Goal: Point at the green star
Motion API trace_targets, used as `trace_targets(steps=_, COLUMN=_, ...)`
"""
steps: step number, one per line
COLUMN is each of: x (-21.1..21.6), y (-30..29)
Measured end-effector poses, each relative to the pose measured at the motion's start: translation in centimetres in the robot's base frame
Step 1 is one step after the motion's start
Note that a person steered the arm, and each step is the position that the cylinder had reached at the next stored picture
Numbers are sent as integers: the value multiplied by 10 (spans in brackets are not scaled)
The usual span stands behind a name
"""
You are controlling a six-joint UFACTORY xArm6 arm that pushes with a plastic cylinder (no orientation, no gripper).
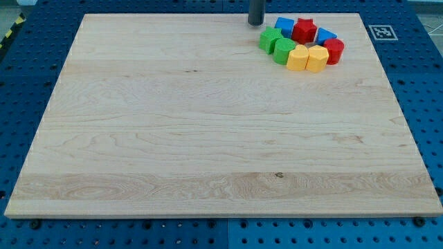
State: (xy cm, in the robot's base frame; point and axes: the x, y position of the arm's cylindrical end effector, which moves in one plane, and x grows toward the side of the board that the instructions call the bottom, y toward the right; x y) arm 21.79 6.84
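The pale wooden board (208, 131) fills most of my view, resting on a blue perforated metal bench (21, 90), with a small black-and-white marker tag (380, 32) at its two-o'clock corner. All the blocks sit bunched near one o'clock. My dark rod comes down from twelve, and my tip (256, 23) stands just beside the cluster, at about ten o'clock from the green star block (270, 39) and nearly touching it; the rod has no jaws and holds nothing. A second green block (284, 50), shape unclear, touches the star at four o'clock. Two yellow blocks (307, 59) follow, then a red cylinder-like block (334, 50), a red star-like block (304, 30) and two blue blocks (284, 26), (324, 35).
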Motion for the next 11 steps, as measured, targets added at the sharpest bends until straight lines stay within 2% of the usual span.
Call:
trace_targets(steps=2, x=3, y=-37)
trace_targets(steps=7, x=73, y=-40)
trace_targets(steps=11, x=71, y=-18)
